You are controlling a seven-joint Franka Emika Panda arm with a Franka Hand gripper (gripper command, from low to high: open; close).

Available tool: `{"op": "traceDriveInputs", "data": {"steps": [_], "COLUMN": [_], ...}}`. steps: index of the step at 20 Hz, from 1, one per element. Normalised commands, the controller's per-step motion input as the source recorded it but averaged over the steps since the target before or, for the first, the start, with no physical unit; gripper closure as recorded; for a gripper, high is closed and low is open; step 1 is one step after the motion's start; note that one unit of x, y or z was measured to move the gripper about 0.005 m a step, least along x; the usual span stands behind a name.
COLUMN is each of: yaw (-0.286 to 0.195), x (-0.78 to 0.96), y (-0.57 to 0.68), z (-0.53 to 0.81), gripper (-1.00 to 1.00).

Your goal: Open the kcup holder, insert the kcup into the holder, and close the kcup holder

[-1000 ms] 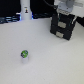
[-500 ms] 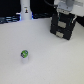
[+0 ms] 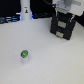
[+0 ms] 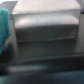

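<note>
The kcup (image 3: 24, 53), a small pod with a green top, stands alone on the white table (image 3: 45, 60) towards the exterior view's left. The black boxy kcup holder (image 3: 64, 29) stands at the back on the exterior view's right. My white arm comes down right above and against the holder. My gripper (image 3: 65, 19) merges with the dark holder, so its fingers cannot be made out. The blurred wrist view shows a grey boxy surface (image 4: 45, 25) close up over a dark band (image 4: 45, 55). No fingers or kcup show there.
A white post-like object (image 3: 25, 10) with a blue glow stands at the back on the exterior view's left. A dark strip (image 3: 10, 20) runs along the table's far edge. A teal patch (image 4: 4, 30) shows at the wrist view's edge.
</note>
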Motion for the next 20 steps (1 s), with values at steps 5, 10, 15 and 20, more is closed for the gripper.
{"op": "traceDriveInputs", "data": {"steps": [5,10,15,20], "yaw": [0.008,-0.005,-0.006,-0.016], "x": [-0.29,-0.14,0.03,0.14], "y": [0.03,0.01,-0.01,-0.02], "z": [-0.39,-0.01,0.00,0.00], "gripper": [-1.00,1.00,1.00,1.00]}}
